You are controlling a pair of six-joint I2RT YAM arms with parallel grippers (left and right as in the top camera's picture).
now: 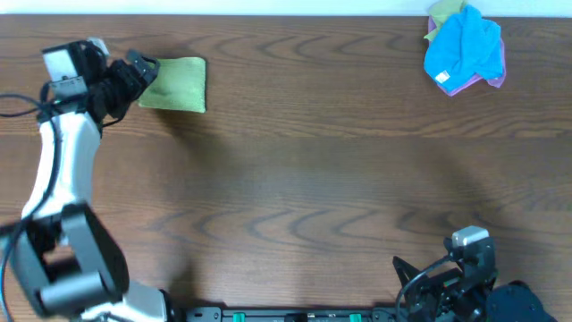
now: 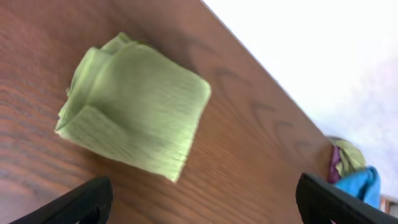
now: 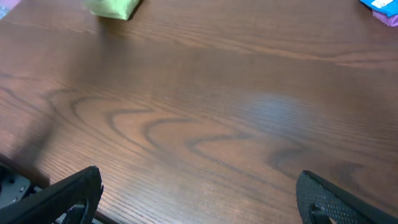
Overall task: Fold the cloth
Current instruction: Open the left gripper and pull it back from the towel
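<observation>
A green cloth [image 1: 175,85] lies folded into a small square at the far left of the table; it fills the middle of the left wrist view [image 2: 134,112] and shows as a small patch in the right wrist view [image 3: 112,7]. My left gripper [image 1: 141,67] is open and empty, just left of the cloth; its fingertips [image 2: 202,202] frame bare table. My right gripper [image 1: 411,277] is open and empty at the table's front right edge, with bare wood between its fingers [image 3: 199,199].
A heap of cloths, blue on top with pink and yellow-green under it [image 1: 465,46], lies at the far right corner; it also shows in the left wrist view [image 2: 357,174]. The wooden table [image 1: 295,179] ends at a white wall behind.
</observation>
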